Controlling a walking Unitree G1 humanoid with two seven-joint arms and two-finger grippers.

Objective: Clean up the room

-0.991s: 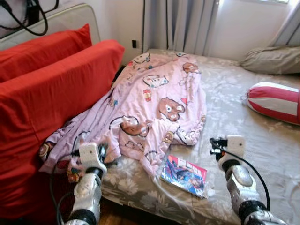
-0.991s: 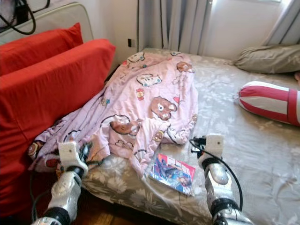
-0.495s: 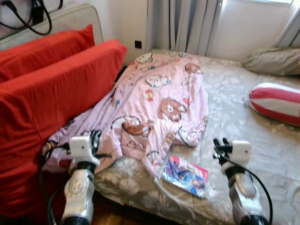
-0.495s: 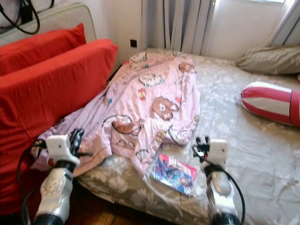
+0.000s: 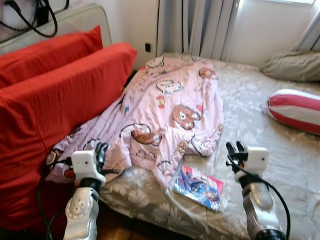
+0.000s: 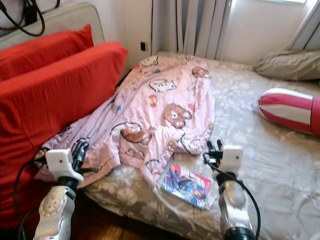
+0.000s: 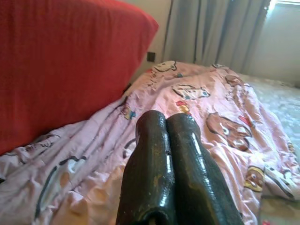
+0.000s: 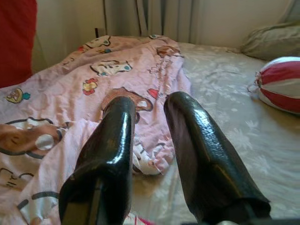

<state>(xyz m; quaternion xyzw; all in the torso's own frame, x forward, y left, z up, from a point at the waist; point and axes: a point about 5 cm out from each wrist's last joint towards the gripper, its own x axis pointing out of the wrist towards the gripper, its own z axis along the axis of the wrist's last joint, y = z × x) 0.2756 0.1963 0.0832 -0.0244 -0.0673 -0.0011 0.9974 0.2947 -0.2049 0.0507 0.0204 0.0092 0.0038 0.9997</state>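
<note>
Hovering over the near edge of the bed [image 5: 280, 150], both grippers are free of any load. The left gripper [image 5: 101, 151] has its two black fingers [image 7: 164, 154] pressed together with nothing between them, and it hangs just at the lower hem of the pink cartoon blanket [image 5: 170, 110]. The right gripper [image 5: 234, 150] has its fingers [image 8: 197, 140] parted with a clear gap, also empty, and it sits just beyond the blanket's right border, over bare floral sheet.

Taking the blanket as landmark: it lies rumpled along the left side of the bed, its left edge pushed against the red cushions [image 5: 60, 95]. A colourful magazine [image 5: 198, 186] lies just below the blanket's lower right corner, between the two grippers and nearer the right one. A striped bolster [image 5: 295, 111] rests well to the blanket's right, with a grey pillow [image 5: 292, 66] beyond it near the curtains [image 5: 200, 27].

I judge this an approach step, with nothing yet picked up. The next move likely calls for lowering the right gripper onto the magazine, or for opening the left one to take the blanket's hem.
</note>
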